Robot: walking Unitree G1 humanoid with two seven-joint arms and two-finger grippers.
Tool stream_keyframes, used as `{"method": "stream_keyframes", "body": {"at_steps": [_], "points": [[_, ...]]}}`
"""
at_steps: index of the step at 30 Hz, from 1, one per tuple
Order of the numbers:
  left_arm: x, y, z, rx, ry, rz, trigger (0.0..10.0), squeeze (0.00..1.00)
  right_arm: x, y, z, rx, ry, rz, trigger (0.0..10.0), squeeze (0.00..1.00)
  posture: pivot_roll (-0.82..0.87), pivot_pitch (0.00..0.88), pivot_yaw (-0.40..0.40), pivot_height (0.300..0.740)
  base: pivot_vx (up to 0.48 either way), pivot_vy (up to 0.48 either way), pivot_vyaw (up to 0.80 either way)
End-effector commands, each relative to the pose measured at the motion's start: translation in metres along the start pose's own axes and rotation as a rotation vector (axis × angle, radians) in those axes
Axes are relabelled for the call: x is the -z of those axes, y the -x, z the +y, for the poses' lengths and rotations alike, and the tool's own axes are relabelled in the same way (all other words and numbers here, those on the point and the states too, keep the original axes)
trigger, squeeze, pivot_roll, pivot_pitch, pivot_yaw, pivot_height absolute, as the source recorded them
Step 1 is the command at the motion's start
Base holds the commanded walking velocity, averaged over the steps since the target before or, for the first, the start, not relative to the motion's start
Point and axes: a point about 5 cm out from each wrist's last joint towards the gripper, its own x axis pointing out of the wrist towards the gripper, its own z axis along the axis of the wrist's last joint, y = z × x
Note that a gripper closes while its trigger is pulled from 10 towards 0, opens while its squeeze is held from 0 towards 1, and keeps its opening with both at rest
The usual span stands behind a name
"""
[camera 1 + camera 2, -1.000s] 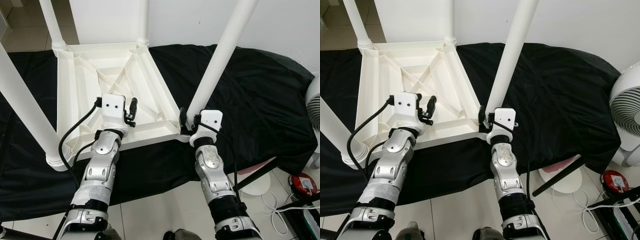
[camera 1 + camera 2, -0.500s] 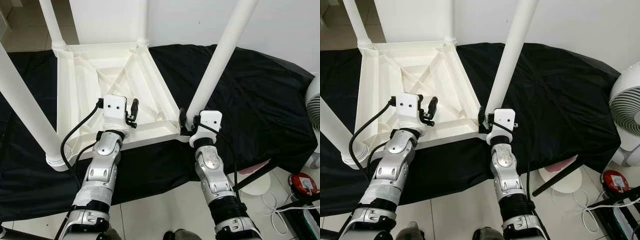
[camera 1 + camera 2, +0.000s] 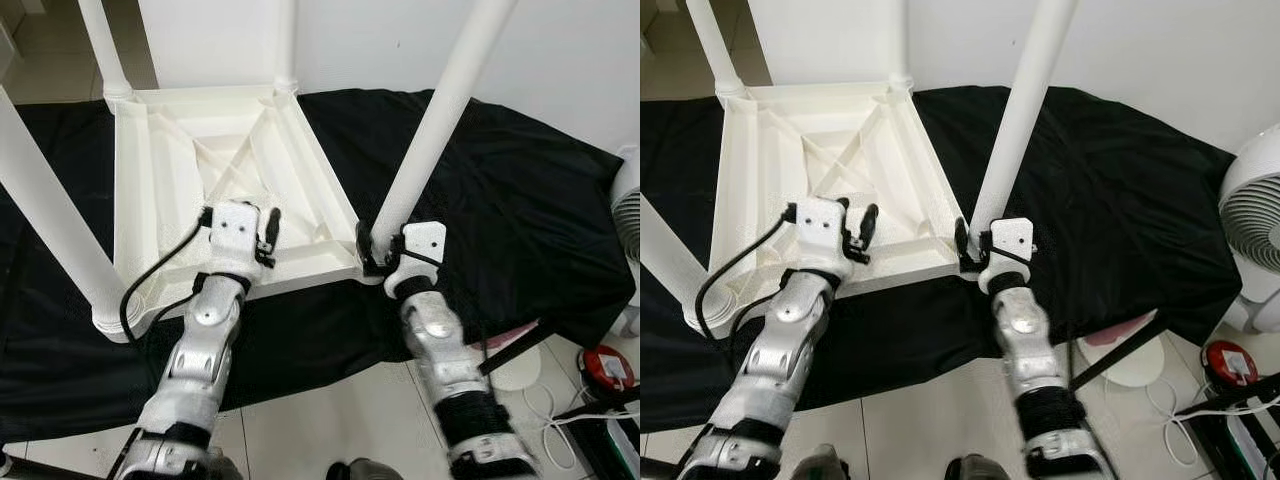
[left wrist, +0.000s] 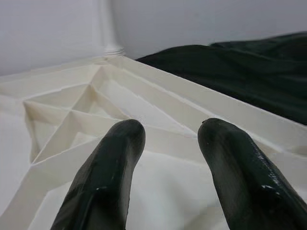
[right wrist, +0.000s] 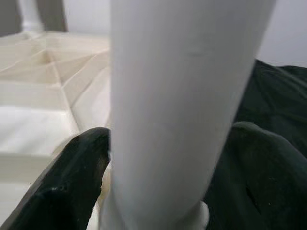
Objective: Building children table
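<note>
The right gripper (image 3: pixel 974 248) clasps the base of the nearest white table leg (image 3: pixel 1018 118), still in its corner socket. The left gripper (image 3: pixel 268 232), fingers parted and empty, has drawn back slightly over the upturned tabletop (image 3: pixel 165 150) lying on black cloth (image 3: pixel 520 190).

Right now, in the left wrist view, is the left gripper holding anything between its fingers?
No, the left gripper hangs open above the upturned table top.

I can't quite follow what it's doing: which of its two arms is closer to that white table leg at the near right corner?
Right. The right tool has its fingers either side of the leg, near its base. The left tool hovers open over the upturned tabletop, away from it.
</note>
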Motion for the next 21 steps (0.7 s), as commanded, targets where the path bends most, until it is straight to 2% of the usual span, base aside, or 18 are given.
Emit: {"method": "stream_keyframes", "body": {"at_steps": [1, 4, 6, 7, 9, 10, 12, 14, 16, 17, 18, 20, 21], "points": [[-0.006, -0.001, -0.012, 0.155, 0.003, -0.015, 10.0, 0.0, 0.0, -0.002, 0.0, -0.067, -0.027, 0.012, 10.0, 0.0, 0.11, 0.004, -0.084, 0.74, 0.0, 0.0, 0.0], [-0.01, -0.001, -0.014, 0.2, 0.002, -0.02, 10.0, 0.0, -0.001, -0.003, -0.003, -0.115, -0.014, 0.02, 10.0, 0.0, 0.11, 0.0, -0.075, 0.74, 0.0, 0.0, 0.0], [-0.016, 0.0, -0.025, 0.333, 0.034, -0.019, 10.0, 0.0, -0.003, -0.008, -0.008, -0.2, -0.01, 0.03, 10.0, 0.0, 0.11, 0.0, -0.072, 0.74, 0.0, 0.0, 0.0], [-0.016, 0.0, -0.025, 0.333, 0.034, -0.019, 10.0, 0.0, -0.003, -0.008, -0.008, -0.2, -0.01, 0.03, 10.0, 0.0, 0.11, 0.0, -0.072, 0.74, 0.0, 0.0, 0.0], [-0.021, 0.001, -0.036, 0.454, 0.076, -0.016, 10.0, 0.0, -0.005, -0.013, -0.008, -0.274, -0.012, 0.041, 10.0, 0.0, 0.11, 0.0, -0.07, 0.74, 0.0, 0.0, 0.0], [-0.021, 0.001, -0.036, 0.454, 0.076, -0.016, 10.0, 0.0, -0.005, -0.013, -0.008, -0.274, -0.012, 0.041, 10.0, 0.0, 0.11, 0.0, -0.07, 0.74, 0.0, 0.0, 0.0], [-0.026, 0.002, -0.043, 0.521, 0.093, -0.025, 10.0, 0.0, -0.005, -0.016, -0.007, -0.32, -0.02, 0.05, 10.0, 0.0, 0.11, 0.0, -0.068, 0.74, 0.0, 0.0, 0.0], [-0.027, 0.004, -0.047, 0.583, 0.077, -0.021, 10.0, 0.0, -0.006, -0.021, -0.007, -0.363, -0.012, 0.057, 10.0, 0.0, 0.11, 0.0, -0.066, 0.74, 0.0, 0.0, 0.0], [-0.027, 0.004, -0.048, 0.596, 0.071, -0.019, 10.0, 0.0, -0.006, -0.021, -0.007, -0.373, -0.009, 0.058, 10.0, 0.0, 0.11, 0.0, -0.066, 0.74, 0.0, 0.0, 0.0], [-0.024, 0.005, -0.048, 0.605, 0.059, -0.004, 10.0, 0.0, -0.006, -0.023, -0.009, -0.38, -0.004, 0.065, 3.7, 0.0, 0.12, 0.0, -0.07, 0.74, 0.0, 0.0, 0.0], [-0.021, 0.007, -0.048, 0.607, 0.055, 0.017, 10.0, 0.0, -0.005, -0.023, -0.012, -0.383, -0.009, 0.074, 0.5, 0.0, 0.12, 0.0, -0.071, 0.74, 0.0, 0.0, 0.0], [-0.021, 0.007, -0.048, 0.607, 0.055, 0.017, 10.0, 0.0, -0.005, -0.023, -0.012, -0.383, -0.009, 0.074, 0.5, 0.0, 0.12, 0.0, -0.071, 0.74, 0.0, 0.0, 0.0], [-0.017, 0.009, -0.047, 0.612, 0.05, 0.048, 10.0, 0.0, -0.003, -0.023, -0.015, -0.393, -0.019, 0.087, 0.0, 0.0, 0.12, 0.0, -0.073, 0.74, 0.0, 0.0, 0.0]]}}
